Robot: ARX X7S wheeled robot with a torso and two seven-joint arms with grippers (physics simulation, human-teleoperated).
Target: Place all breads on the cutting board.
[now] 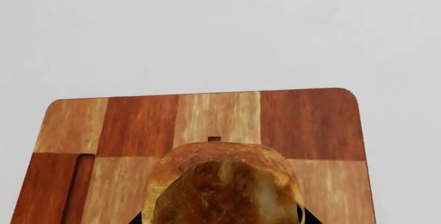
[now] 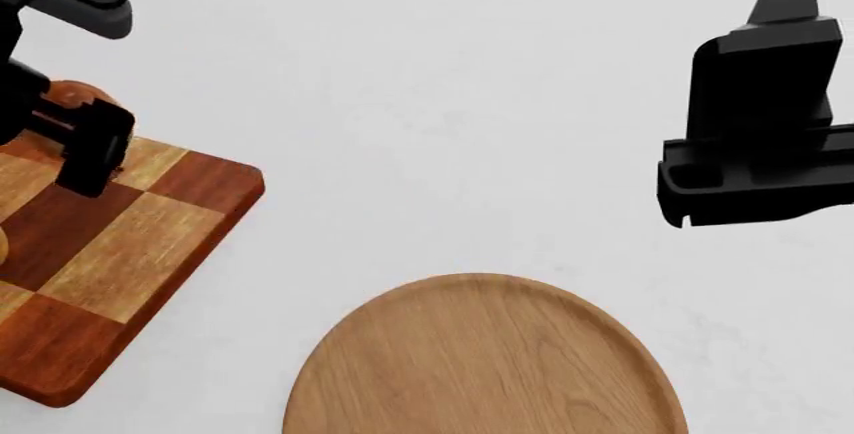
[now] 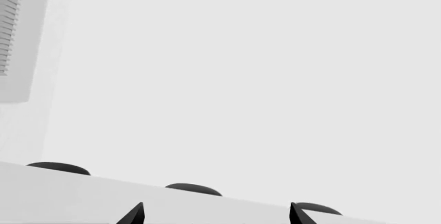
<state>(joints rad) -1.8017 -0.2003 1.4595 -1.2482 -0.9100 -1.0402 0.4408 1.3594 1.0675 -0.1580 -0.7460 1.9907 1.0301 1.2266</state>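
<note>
We find the round wooden plate (image 2: 483,359) bare on the white table (image 2: 454,104). The cutting board (image 2: 127,254) lies at the head view's left edge. The left gripper (image 2: 60,119) hangs over its far corner, clamped on a bread roll (image 1: 224,185); the left wrist view shows black fingertips either side of it, the head view only a sliver. The right gripper (image 3: 215,214) shows two tips spread apart with nothing between them.

The left gripper (image 2: 83,149) is covering most of a bread roll (image 2: 74,92) in the head view, its jaw state unclear. The frame edge is cropping the cutting board (image 2: 134,244) and the round wooden plate (image 2: 481,364).
</note>
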